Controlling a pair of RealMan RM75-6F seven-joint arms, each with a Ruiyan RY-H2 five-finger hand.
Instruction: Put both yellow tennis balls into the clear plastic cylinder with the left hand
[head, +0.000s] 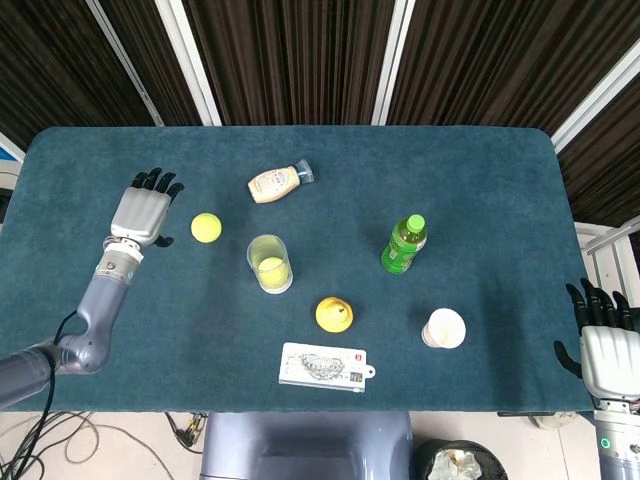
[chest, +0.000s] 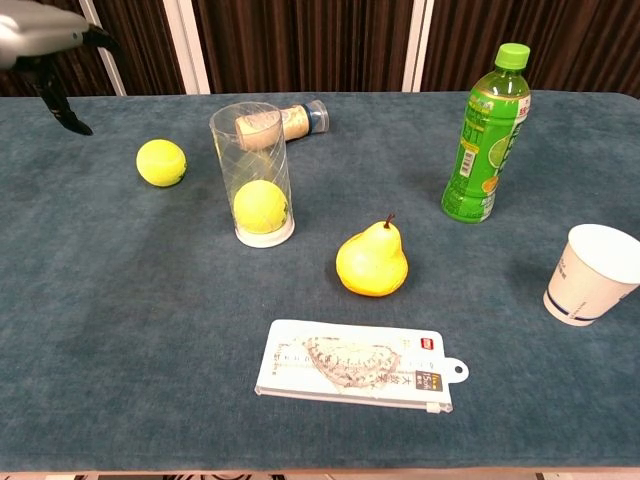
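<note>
While the left robot hand (head: 142, 214) hovers with fingers spread and empty near the desk's (head: 480, 180) left edge, the loose tennis ball (head: 206, 227) lies just to its right — between it and the upright clear plastic cylinder (chest: 253, 170), which already holds one tennis ball (chest: 261, 207).

Matt napped cloth covers the table (chest: 120, 330); the cylinder (chest: 255, 170) is clear glossy plastic.
</note>
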